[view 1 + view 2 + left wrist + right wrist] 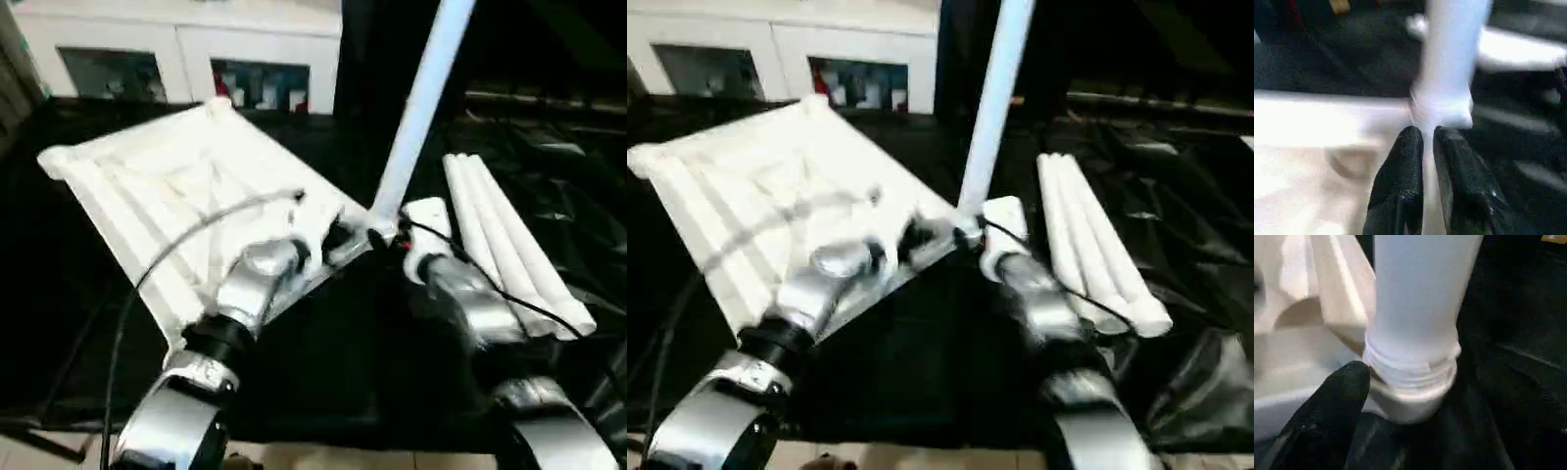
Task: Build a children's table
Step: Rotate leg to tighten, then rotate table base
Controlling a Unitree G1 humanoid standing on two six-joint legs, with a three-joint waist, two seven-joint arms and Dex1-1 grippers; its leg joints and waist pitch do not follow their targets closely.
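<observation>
The children's table top (167,186) lies underside up, its ribs showing, on the black-covered work table (323,362). One white leg (416,108) stands nearly upright in the top's near right corner socket (1410,404), with its threaded base (1410,367) partly above the socket rim. My left gripper (338,240) is at the top's edge just left of that corner, its black fingers (1405,166) slightly apart at the white rim. My right gripper (397,238) is right against the leg's base from the near side. Three more legs (509,245) lie side by side to the right.
A white glass-door cabinet (186,59) stands behind the work table. The black cover is crumpled at the right (1205,255). A grey cable (176,245) arcs over the table top to my left forearm. The work table's near edge (323,441) is close to my elbows.
</observation>
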